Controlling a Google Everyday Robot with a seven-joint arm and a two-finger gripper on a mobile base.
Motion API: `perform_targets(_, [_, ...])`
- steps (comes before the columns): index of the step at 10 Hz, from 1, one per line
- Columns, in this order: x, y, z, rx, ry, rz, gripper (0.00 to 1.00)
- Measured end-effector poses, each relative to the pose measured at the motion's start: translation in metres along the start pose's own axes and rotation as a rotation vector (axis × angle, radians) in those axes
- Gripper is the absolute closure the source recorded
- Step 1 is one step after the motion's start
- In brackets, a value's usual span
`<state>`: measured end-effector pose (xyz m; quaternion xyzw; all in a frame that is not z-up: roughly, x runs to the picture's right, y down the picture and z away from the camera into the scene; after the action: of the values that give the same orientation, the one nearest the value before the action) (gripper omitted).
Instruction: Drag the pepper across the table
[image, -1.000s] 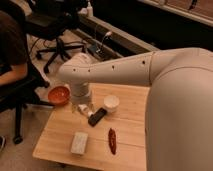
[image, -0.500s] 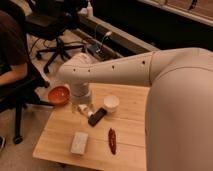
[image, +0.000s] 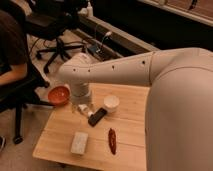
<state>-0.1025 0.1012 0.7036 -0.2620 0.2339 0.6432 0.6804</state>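
The pepper (image: 112, 140), small, slender and dark red, lies on the light wood table (image: 57, 132) near its front edge, right of centre. My gripper (image: 83, 108) hangs from the white arm over the back left part of the table, pointing down well above the top. It is open with nothing in it, well to the left of and behind the pepper. A black remote (image: 97, 116) lies between the gripper and the pepper.
An orange-red bowl (image: 59, 95) sits at the table's back left corner. A white cup (image: 111, 102) stands behind the remote, and a pale block (image: 79, 142) lies near the front left. A seated person (image: 12, 50) and office chairs (image: 55, 30) are at the left.
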Motion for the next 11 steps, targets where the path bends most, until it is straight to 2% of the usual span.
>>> perform_targets(5, [0.005,-0.002,0.007,0.0,0.006,-0.014,0.35])
perform_targets(8, [0.026,-0.015,0.031,0.011,0.045,-0.033,0.35])
perform_targets(11, [0.052,-0.039,0.056,0.034,0.079,0.009,0.35])
